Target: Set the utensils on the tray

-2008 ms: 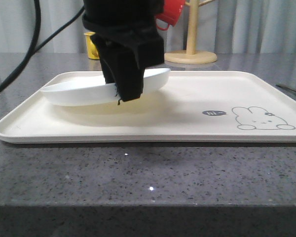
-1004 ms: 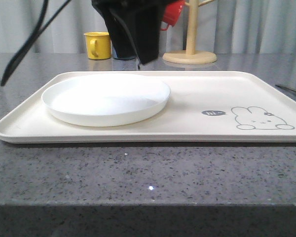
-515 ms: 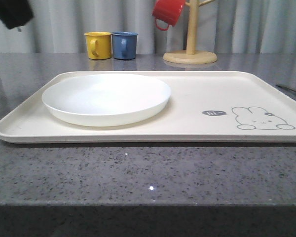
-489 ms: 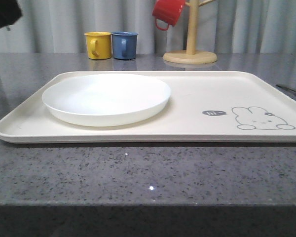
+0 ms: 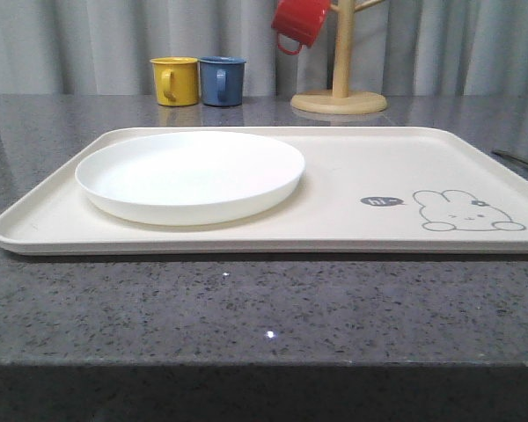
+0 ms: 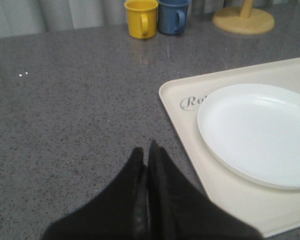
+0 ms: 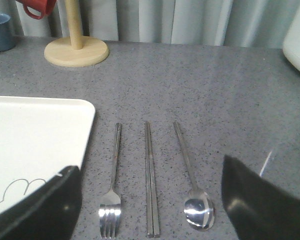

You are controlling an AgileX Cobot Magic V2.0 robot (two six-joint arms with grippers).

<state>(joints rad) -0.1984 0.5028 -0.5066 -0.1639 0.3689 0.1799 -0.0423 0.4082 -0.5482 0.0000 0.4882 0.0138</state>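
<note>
The cream tray lies across the counter with the white plate flat on its left half. In the left wrist view my left gripper is shut and empty above bare counter, just outside the tray's left rim, with the plate beyond it. My right gripper is open and empty, and hovers over the fork, chopsticks and spoon. These lie side by side on the counter right of the tray. Thin steel handles show at the front view's far right.
A yellow mug and a blue mug stand behind the tray. A wooden mug tree carries a red mug. A white object sits at the far right of the counter.
The left gripper let the plate down on the tray, rose, swung away to the left and left the front view. The plate now rests flat.
</note>
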